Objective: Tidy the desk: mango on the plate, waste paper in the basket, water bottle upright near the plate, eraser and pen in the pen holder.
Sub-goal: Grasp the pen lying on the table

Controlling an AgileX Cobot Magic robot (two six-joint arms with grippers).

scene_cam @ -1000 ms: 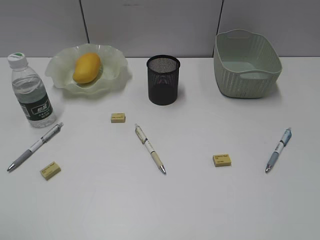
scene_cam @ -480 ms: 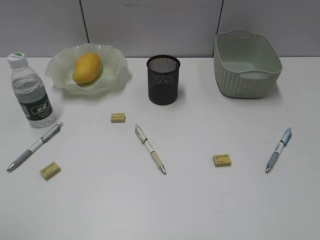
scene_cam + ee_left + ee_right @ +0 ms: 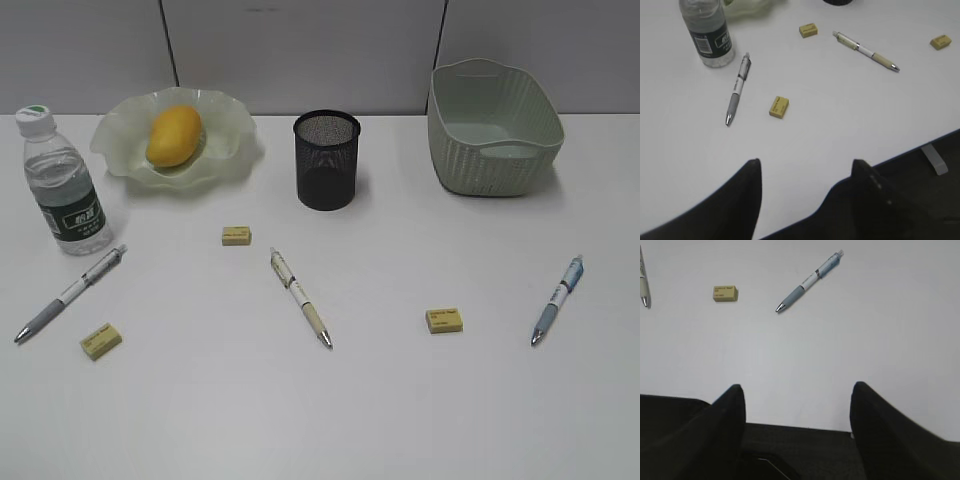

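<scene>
The mango lies on the wavy green plate. The water bottle stands upright left of the plate and shows in the left wrist view. The black mesh pen holder stands mid-back. The basket is back right. Three pens lie on the desk: left, middle, right. Three erasers lie at left, centre and right. No waste paper shows. My left gripper and right gripper are open and empty at the desk's front edge.
A grey panelled wall runs behind the desk. The desk's front edge shows in both wrist views, with dark floor beyond it. In the right wrist view the blue pen and an eraser lie ahead of the gripper.
</scene>
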